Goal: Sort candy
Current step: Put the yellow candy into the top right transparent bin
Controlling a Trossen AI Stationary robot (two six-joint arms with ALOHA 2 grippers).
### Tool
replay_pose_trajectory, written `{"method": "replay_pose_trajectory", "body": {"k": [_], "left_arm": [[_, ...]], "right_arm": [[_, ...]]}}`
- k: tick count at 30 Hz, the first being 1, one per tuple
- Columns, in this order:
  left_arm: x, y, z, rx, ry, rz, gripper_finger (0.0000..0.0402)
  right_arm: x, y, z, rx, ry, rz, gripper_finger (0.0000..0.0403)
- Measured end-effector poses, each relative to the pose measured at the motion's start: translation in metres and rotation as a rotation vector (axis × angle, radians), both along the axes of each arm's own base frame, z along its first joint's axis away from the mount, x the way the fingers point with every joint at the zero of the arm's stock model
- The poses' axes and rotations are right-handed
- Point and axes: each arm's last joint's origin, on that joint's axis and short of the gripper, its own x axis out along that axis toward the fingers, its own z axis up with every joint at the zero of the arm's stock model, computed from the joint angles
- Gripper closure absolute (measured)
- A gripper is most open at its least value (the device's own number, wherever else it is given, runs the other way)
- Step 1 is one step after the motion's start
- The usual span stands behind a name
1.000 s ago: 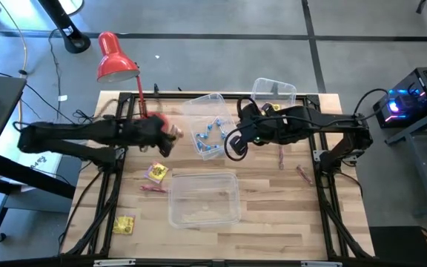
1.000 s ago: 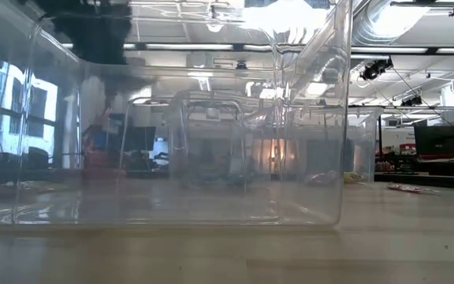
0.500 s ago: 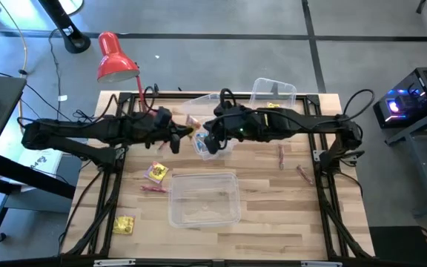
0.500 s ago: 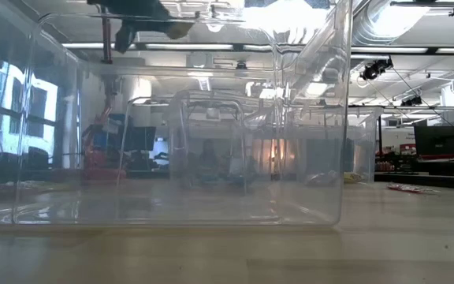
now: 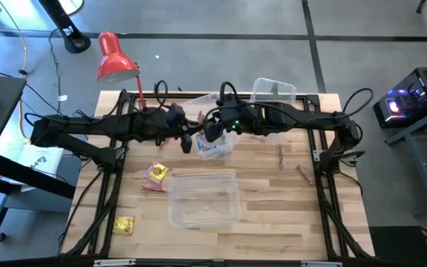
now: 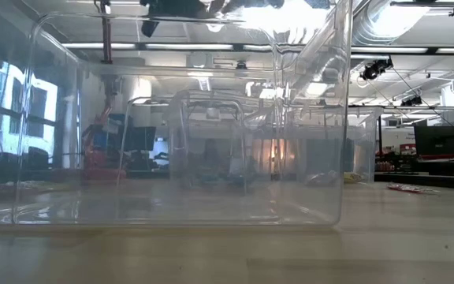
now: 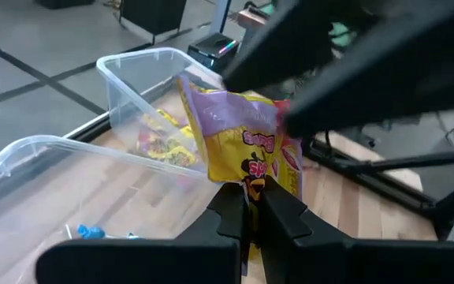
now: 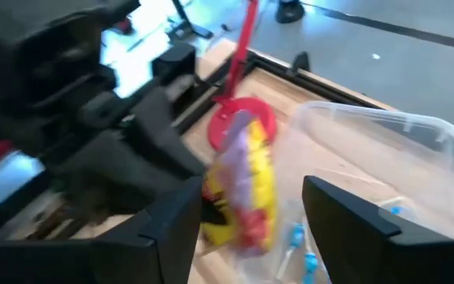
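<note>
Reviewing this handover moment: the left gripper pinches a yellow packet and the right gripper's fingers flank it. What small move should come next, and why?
Probably the right gripper should close on the yellow packet. Its fingers stand open on either side of the packet, while the left gripper is shut on the packet's edge, over the bin of blue pieces. Yellow packets lie in the far bin, which seems the destination.

Two dark, matte-black jointed arms, black cables looped along each, a small green light seen on the right arm's wrist, left gripper (image 7: pixel 252 217) with slim black tapered fingers, right gripper (image 8: pixel 251 213) with broad, flat black fingers
</note>
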Motion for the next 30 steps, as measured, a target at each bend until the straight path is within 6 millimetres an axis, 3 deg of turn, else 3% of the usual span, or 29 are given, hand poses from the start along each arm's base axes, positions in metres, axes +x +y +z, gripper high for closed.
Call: {"method": "replay_pose_trajectory", "body": {"k": [9, 16, 23, 27, 30], "left_arm": [[-0.005, 0.0, -0.005, 0.044, 0.083, 0.054, 0.0397], [-0.001, -0.002, 0.004, 0.069, -0.012, 0.018, 0.0397], [-0.001, -0.005, 0.004, 0.089, -0.002, 0.0, 0.0397], [-0.001, -0.006, 0.004, 0.078, -0.007, -0.014, 0.0387], [-0.001, -0.006, 0.004, 0.078, -0.008, -0.014, 0.0381]], "right_arm": [[-0.012, -0.006, 0.015, -0.05, -0.036, -0.046, 0.0187], [0.004, -0.007, -0.007, 0.065, 0.025, 0.035, 0.0187], [0.008, -0.007, -0.008, 0.032, 0.021, 0.063, 0.0189], [0.008, -0.006, -0.003, 0.023, -0.021, 0.065, 0.021], [0.008, -0.006, -0.002, 0.022, -0.027, 0.063, 0.0254]]}}
